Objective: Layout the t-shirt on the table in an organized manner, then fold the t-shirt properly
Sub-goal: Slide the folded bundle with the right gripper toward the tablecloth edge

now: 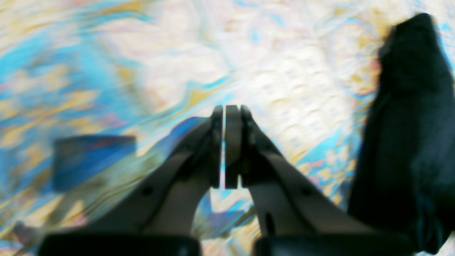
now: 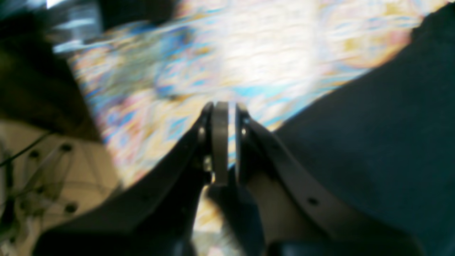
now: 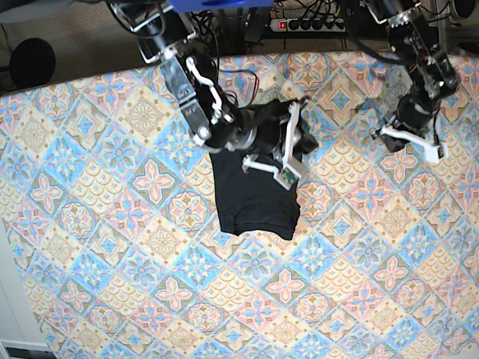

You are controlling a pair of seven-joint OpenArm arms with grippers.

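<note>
Both grippers, left (image 3: 432, 151) and right (image 3: 286, 174), hold fingers together, empty, only the right one above the folded t-shirt (image 3: 253, 199) on the tabletop (image 3: 105, 263).

Behind the far edge you've got a dim floor w/ a white power strip (image 3: 311, 24) and a tangle of black cables (image 3: 313, 0), a round black object (image 3: 32, 61) far left, and pale floor plus a small white box (image 3: 23, 357) near left.
</note>
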